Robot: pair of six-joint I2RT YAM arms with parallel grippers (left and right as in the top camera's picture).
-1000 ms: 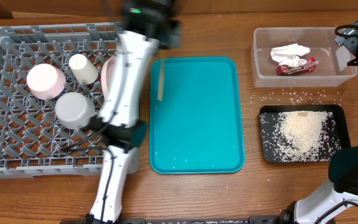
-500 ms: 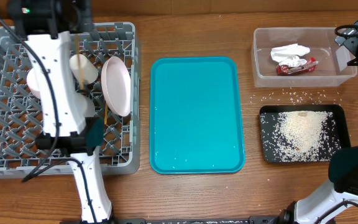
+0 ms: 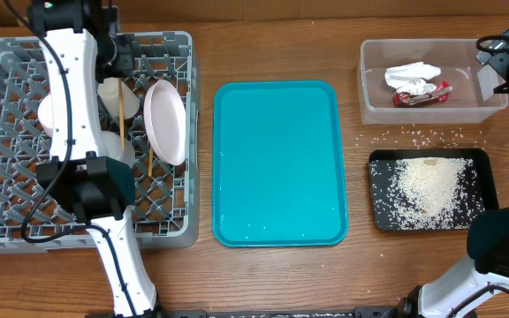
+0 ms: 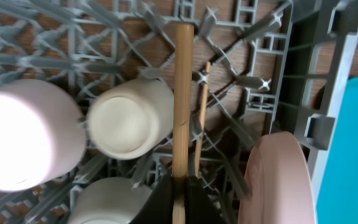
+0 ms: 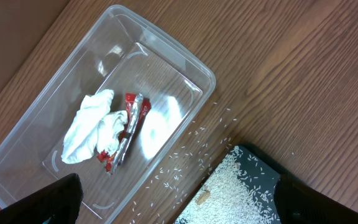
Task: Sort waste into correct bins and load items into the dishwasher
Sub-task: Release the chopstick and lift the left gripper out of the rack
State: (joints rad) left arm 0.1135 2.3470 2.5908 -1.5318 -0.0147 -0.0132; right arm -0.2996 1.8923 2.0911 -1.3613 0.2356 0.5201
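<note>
My left gripper (image 4: 179, 186) is shut on a wooden chopstick (image 4: 183, 93) that points down into the grey dishwasher rack (image 4: 328, 81). The chopstick hangs between the upturned white cup (image 4: 129, 118) and the upright pink plate (image 4: 278, 180). A second chopstick (image 4: 202, 112) leans among the pegs just beside it. The pink bowl (image 4: 23, 134) and the grey-white bowl (image 4: 107, 202) rest upside down in the rack. At the far right my right gripper (image 5: 176, 199) hangs open over the table. In the clear bin (image 5: 166, 62) lie the napkin (image 5: 92, 124) and red wrapper (image 5: 126, 130). Rice (image 5: 229, 186) fills the black bin (image 5: 260, 162).
A teal serving tray (image 3: 277, 159) lies between the rack (image 3: 7, 221) and the two bins. Loose rice grains (image 3: 414, 135) are scattered on the wood between the clear bin (image 3: 374, 97) and the black bin (image 3: 378, 208). My left arm crosses over the rack's middle.
My left arm has swung left from beside the teal tray to over the rack, carrying the chopstick, which now hangs lower between cup and plate. The right arm has not moved.
</note>
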